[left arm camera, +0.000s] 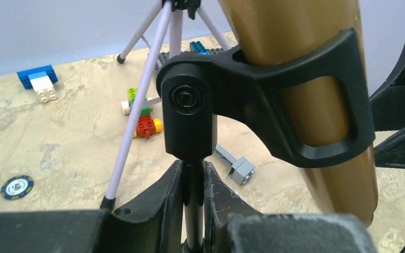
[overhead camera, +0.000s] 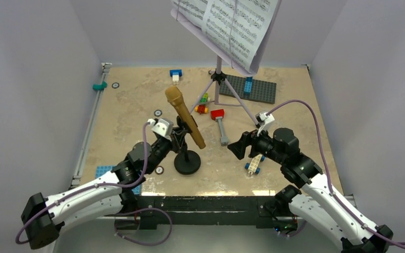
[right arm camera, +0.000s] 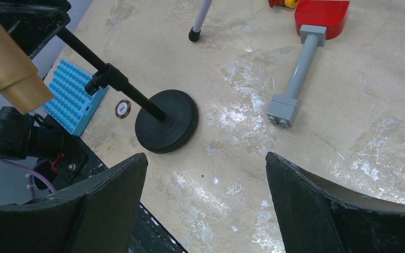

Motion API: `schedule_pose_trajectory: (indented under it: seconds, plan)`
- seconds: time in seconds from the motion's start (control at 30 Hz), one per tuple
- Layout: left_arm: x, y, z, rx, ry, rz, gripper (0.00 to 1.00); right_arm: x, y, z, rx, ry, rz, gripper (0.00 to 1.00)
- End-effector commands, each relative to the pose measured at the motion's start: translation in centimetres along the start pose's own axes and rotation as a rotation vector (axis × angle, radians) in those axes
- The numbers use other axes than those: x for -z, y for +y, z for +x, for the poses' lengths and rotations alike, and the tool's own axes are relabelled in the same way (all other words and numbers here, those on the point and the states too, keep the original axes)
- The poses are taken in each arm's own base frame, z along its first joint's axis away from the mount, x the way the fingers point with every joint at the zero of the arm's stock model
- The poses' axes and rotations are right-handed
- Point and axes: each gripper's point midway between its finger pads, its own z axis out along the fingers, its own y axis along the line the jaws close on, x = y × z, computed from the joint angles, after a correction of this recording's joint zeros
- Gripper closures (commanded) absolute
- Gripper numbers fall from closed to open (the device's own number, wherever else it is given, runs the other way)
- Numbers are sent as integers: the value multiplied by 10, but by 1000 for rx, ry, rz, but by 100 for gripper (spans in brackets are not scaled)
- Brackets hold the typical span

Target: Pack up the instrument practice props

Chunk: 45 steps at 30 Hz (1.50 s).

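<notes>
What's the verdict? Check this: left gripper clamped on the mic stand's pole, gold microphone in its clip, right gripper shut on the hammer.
Wrong on the right gripper: the right wrist view shows it open and empty, the hammer lying on the table beyond it. The left gripper, mic stand and gold microphone are as you say.

- Sheet-music pages [overhead camera: 232,26], music stand desk [overhead camera: 267,39]: far part cut off by the overhead view's top edge.
- Gold microphone [left arm camera: 295,63]: head beyond the left wrist view's top edge.
- Mic stand [left arm camera: 192,121]: base in plain view on the table.
- Blue baseplate [overhead camera: 103,170], near left: partly under the left arm.
- Chip [left arm camera: 17,186]: print too small to read.
</notes>
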Motion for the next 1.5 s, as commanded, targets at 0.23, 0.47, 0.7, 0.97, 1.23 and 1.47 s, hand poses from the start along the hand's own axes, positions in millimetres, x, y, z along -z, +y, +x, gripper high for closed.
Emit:
schedule_pose_trajectory:
  seconds: [0.23, 0.47, 0.7, 0.97, 1.23, 1.47]
  plan:
    - [-7, -3, -67, -51, -344, -167, 100, 4, -7, -11, 33, -73, 36, 13]
    - [-16, -5, -66, -59, -369, -194, 100, 5, -8, -14, 39, -84, 46, 13]
    - [-22, -6, -38, -37, -293, -201, 94, 6, -8, -13, 37, -81, 49, 13]
    - [-21, -6, -26, -29, -235, -192, 56, 10, -5, -17, 35, -85, 46, 13]
    - [-3, 4, -28, -19, -183, -210, 29, 17, -4, -23, 43, -89, 56, 13]
    - [36, 24, -13, -102, -12, -212, 2, 22, 1, -22, 63, -56, 42, 12]
